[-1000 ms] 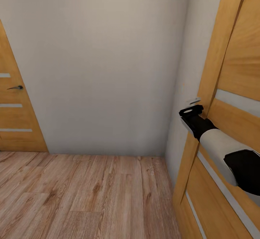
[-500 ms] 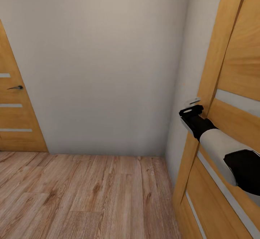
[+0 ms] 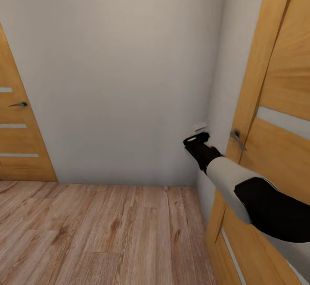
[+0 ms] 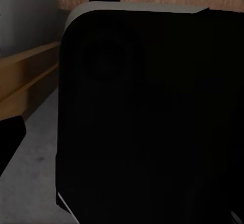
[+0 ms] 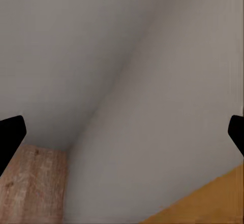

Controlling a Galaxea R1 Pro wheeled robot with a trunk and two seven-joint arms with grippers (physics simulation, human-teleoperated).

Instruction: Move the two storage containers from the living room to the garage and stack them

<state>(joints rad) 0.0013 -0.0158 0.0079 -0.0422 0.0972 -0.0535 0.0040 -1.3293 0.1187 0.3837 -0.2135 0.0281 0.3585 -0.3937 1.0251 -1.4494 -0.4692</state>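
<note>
The two storage containers are out of view. My right arm reaches forward in the head view, and its gripper (image 3: 197, 133) hovers in front of the white wall, a little left of the metal handle (image 3: 236, 139) of an orange-wood door (image 3: 282, 82) with narrow glass slits. It touches nothing. In the right wrist view the two black fingertips (image 5: 11, 135) sit at opposite edges, wide apart, with only wall corner between them. In the left wrist view one black fingertip (image 4: 10, 142) shows beside a large dark body (image 4: 152, 112) close in front of the camera.
I face a corner of plain white walls (image 3: 120, 73) over light wood plank flooring (image 3: 99, 233). A second orange-wood door (image 3: 17, 142) with a lever handle (image 3: 18, 104) stands shut at the far left. The right door's frame (image 3: 258, 61) is close beside my arm.
My right gripper has come off the right door's handle and moved left and slightly down, so the handle now shows bare. The view itself has not shifted.
</note>
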